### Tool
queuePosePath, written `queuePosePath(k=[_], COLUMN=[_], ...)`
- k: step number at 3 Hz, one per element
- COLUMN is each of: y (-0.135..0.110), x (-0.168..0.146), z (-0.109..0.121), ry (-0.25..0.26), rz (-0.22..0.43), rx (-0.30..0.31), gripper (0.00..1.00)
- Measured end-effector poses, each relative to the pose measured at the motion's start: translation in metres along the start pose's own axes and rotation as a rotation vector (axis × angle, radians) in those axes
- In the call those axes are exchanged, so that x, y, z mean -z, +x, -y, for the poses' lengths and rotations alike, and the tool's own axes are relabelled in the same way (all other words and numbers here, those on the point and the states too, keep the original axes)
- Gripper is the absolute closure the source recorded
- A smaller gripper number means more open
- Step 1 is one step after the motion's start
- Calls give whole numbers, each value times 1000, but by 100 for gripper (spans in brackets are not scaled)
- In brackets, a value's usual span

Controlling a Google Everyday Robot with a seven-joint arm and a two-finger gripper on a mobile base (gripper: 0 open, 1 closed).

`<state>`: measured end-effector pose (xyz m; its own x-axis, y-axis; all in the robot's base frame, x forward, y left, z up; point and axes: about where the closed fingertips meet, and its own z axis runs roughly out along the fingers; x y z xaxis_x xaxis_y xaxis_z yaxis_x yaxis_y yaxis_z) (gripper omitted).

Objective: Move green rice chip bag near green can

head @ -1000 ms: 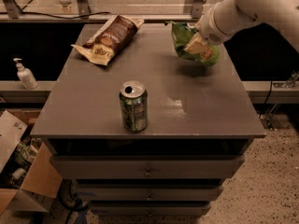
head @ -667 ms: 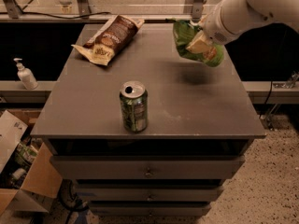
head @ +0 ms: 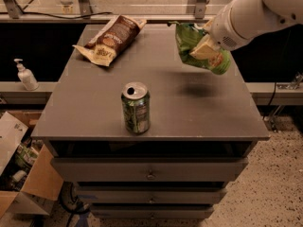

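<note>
The green rice chip bag point(head: 199, 48) hangs in the air above the back right part of the grey cabinet top point(head: 189, 108), with its shadow on the surface below. My gripper point(head: 208, 44) is shut on the green rice chip bag from the right, at the end of the white arm point(head: 255, 13). The green can point(head: 136, 108) stands upright near the front edge, left of centre, well apart from the bag.
A brown and cream snack bag point(head: 111, 39) lies at the back left of the top. A white pump bottle point(head: 24, 74) stands on a ledge to the left. Cardboard boxes point(head: 23, 183) sit on the floor at the lower left. Drawers are below the top.
The gripper has carried the green rice chip bag slightly up and toward the front. The can and brown bag have not moved.
</note>
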<state>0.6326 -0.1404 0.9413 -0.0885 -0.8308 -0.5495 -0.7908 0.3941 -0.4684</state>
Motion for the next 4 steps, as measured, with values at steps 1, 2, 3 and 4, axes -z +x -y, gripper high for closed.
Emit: queuePosePath(k=[1,2,3,4], y=[-10,-18,-34,-47], x=[21,37,48,53], z=[-15,-32,-61,-80], ry=[-8,-25,-81,-135], rz=[-4,-12,-15,-23], rx=[-40,-69,-75,-86], gripper=[100,100,100,100])
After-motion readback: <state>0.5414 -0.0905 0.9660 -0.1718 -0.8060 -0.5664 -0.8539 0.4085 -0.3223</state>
